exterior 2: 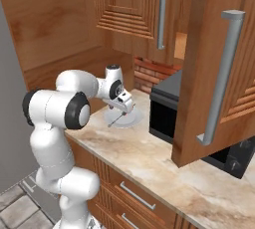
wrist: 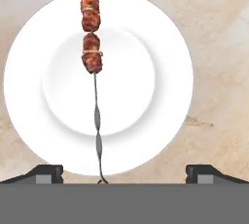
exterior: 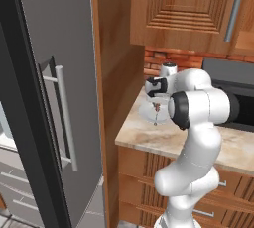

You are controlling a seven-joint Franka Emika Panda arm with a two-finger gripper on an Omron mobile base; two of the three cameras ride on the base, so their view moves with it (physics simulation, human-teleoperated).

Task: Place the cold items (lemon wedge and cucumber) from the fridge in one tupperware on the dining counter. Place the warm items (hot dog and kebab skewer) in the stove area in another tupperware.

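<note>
We hold our hand above the white plate on the marbled tabletop, its fingers spread wide and empty. The kebab skewer lies across the plate, meat chunks at the upper left of the hand view, thin stem running down toward centre bottom. To grip well, we judge we should descend straight and close across the meat, not the slippery stem.
</note>
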